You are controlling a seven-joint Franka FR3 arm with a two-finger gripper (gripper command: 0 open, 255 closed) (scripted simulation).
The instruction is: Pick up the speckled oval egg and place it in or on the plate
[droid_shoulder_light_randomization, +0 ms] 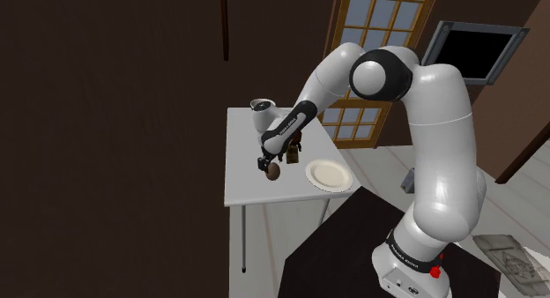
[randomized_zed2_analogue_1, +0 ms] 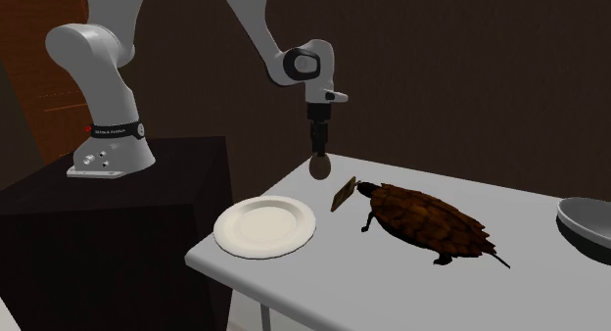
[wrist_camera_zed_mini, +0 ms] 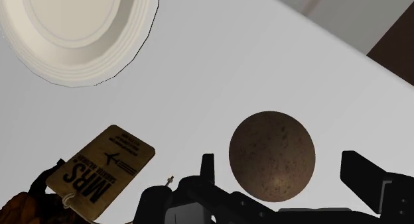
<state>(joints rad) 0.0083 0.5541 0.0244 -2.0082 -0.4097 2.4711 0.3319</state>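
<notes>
Overhead, the white arm (droid_shoulder_light_randomization: 436,137) reaches from its black box stand (randomized_zed2_analogue_1: 127,221) across to the pale grey desk (randomized_zed2_analogue_1: 323,275), with the wrist pointing straight down. The jaws are open around the brown speckled egg (randomized_zed2_analogue_1: 319,168), which rests between their tips on the desk top. In the shoulder view the egg (droid_shoulder_light_randomization: 274,173) sits between the dark turtle figure (droid_shoulder_light_randomization: 293,150) and the desk's near edge, to the left of the plate (droid_shoulder_light_randomization: 328,175). In the wrist view the egg (wrist_camera_zed_mini: 272,155) shows end-on as a round mottled ball between the two black fingers, with the bare desk (wrist_camera_zed_mini: 219,77) behind it.

The cream plate (randomized_zed2_analogue_1: 227,231) lies flat near the desk corner closest to the stand, apart from the egg, and nothing is on it. From the wrist camera its rim (wrist_camera_zed_mini: 136,37) lies well beyond the egg, across open desk.

The turtle figure (randomized_zed2_analogue_1: 426,219) rests in the middle of the desk, its head towards the plate. A tan luggage tag (randomized_zed2_analogue_1: 343,193) stands tilted by its head; its face (wrist_camera_zed_mini: 103,164) reads "MRS" above a small plane symbol. A grey bowl (randomized_zed2_analogue_1: 587,221) sits at the second exterior view's right edge. Behind the arm in the shoulder view is a paned window (droid_shoulder_light_randomization: 375,40)
</notes>
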